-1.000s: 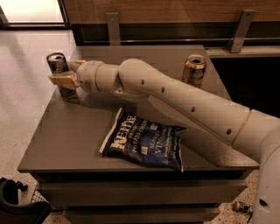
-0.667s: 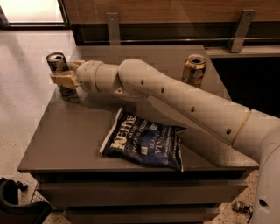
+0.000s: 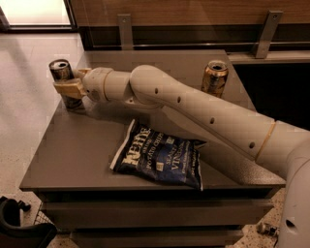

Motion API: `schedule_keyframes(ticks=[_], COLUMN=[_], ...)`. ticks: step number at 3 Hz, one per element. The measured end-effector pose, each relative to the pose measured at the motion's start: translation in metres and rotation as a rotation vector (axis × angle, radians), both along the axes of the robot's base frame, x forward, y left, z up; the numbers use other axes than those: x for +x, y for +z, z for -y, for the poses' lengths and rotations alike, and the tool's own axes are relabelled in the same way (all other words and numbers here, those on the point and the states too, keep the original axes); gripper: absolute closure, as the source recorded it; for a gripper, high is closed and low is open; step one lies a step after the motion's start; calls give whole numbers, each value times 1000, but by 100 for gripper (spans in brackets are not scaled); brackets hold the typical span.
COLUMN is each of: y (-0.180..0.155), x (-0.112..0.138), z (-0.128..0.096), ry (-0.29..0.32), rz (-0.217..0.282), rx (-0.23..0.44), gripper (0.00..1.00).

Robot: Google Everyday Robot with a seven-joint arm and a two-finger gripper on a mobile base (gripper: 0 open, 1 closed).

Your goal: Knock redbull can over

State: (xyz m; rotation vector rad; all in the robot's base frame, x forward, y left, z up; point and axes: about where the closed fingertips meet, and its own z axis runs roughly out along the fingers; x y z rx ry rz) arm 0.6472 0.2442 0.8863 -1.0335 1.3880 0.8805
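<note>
1. Your redbull can (image 3: 60, 71) stands upright at the far left corner of the bench (image 3: 72, 155), by the left edge.
2. The gripper (image 3: 68, 88) sits against the can's middle. You cannot tell whether it is apart or together.
3. The chip bag (image 3: 160, 157) near the front edge and the gold can (image 3: 214, 77) at the far right corner are well apart from it.

a grey table (image 3: 72, 160) stands on a pale speckled floor (image 3: 24, 116); along the far side, a wood-panelled wall (image 3: 193, 9) with metal brackets (image 3: 265, 31), a bright opening (image 3: 38, 12) at far left.
</note>
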Motion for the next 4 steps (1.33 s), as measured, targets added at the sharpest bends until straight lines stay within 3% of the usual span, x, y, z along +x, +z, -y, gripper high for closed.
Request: schedule_keyframes(ticks=[1, 3, 4], y=[4, 46, 42], x=[1, -8, 0], z=[0, 8, 29], ry=[4, 70, 57], rz=[-8, -49, -103], rx=[-31, -283, -468], gripper=[100, 100, 100])
